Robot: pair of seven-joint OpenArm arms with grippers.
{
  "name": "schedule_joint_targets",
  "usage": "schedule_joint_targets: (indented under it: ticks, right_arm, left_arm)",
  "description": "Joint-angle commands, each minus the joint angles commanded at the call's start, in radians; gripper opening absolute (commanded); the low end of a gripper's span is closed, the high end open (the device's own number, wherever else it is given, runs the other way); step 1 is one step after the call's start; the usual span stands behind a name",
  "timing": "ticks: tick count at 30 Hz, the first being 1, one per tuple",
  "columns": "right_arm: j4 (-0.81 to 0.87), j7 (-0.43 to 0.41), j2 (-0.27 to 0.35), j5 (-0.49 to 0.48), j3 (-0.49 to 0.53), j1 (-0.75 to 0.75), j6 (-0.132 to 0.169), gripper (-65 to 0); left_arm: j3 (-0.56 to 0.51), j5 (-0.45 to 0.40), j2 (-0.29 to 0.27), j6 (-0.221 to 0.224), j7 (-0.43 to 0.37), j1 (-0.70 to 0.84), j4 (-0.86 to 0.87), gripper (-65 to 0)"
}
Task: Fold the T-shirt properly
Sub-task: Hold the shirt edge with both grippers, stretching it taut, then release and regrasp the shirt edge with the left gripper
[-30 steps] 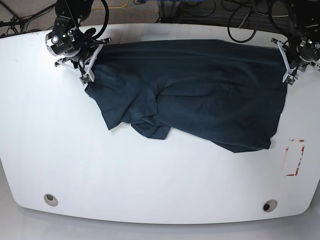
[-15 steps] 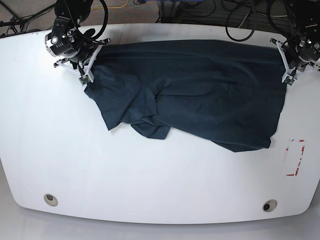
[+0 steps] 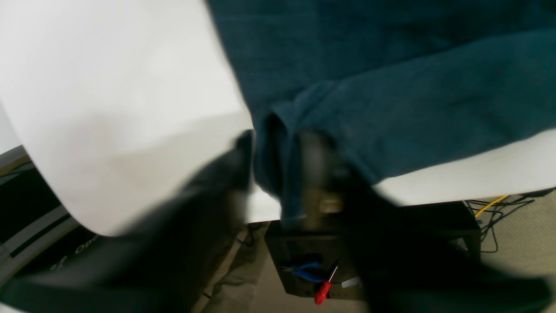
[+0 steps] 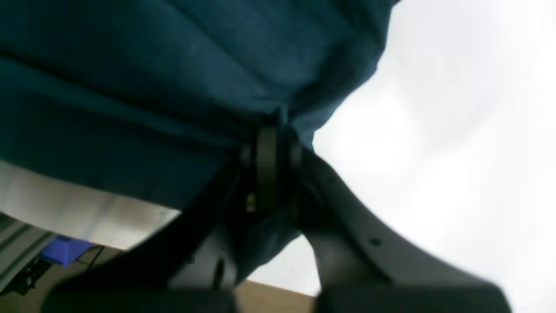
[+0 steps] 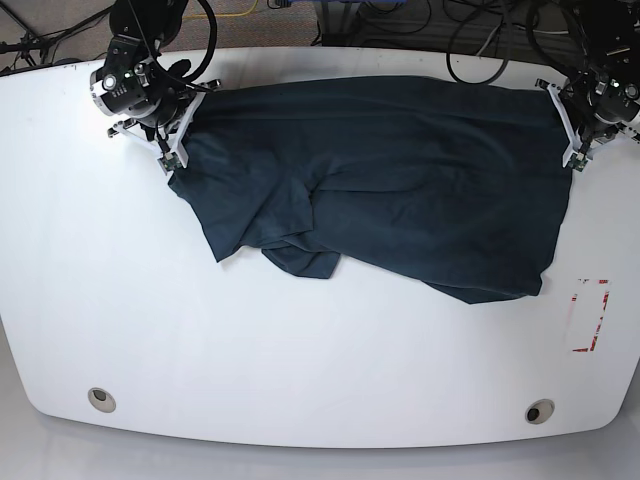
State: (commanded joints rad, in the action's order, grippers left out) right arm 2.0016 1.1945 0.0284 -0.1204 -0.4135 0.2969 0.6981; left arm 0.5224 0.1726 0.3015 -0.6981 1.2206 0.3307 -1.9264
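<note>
Pincer grips were set at both far corners. The right pincer [image 5: 172, 150] was clamped on the shirt's [image 5: 380, 180] corner at the base view's upper left, and its wrist view showed the jaws pinched together on a bunched fold of cloth [image 4: 269, 130]. The left pincer [image 5: 573, 150] stood at the opposite corner, at the upper right; its wrist view, though blurred, showed a tuck of fabric between the two dark fingers [image 3: 321, 161], so it appeared closed on the cloth too.

The shirt lay on the white tabletop [image 5: 300, 370], its long axis running side to side between the two pincers along the far edge. That far edge looked taut, while the body spread toward the near side, with a rumpled lump low and left of centre. Each arm sat at its own corner, neither nearer the bulk. From both pincers the loose cloth lay toward the near edge, so any fold would probably have to carry the held edge that way.

No label or print on the shirt could be read. A red-outlined marking [image 5: 590, 315] sat on the tabletop near the right edge, too small to make out.
</note>
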Motion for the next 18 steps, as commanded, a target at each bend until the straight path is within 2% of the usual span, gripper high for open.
schedule_joint_targets:
  ticks: [8, 14, 16, 18]
  right_arm:
    - [0.0, 0.0, 0.0, 0.006, 0.0, -0.012, 0.0, -63.9]
    - [0.002, 0.0, 0.0, 0.002, 0.0, -0.015, 0.0, -49.9]
    - [0.002, 0.0, 0.0, 0.002, 0.0, -0.015, 0.0, -51.4]
    - [0.002, 0.0, 0.0, 0.002, 0.0, -0.025, 0.0, -58.0]
  left_arm:
    - [0.002, 0.006, 0.0, 0.0, 0.003, -0.002, 0.0, -30.7]
    - [0.028, 0.008, -0.002, 0.0, 0.003, -0.075, -0.002, -30.6]
    - [0.052, 0.008, -0.003, 0.0, 0.003, -0.1, 0.0, -30.4]
    - [0.061, 0.006, -0.003, 0.0, 0.003, -0.153, 0.003, -28.1]
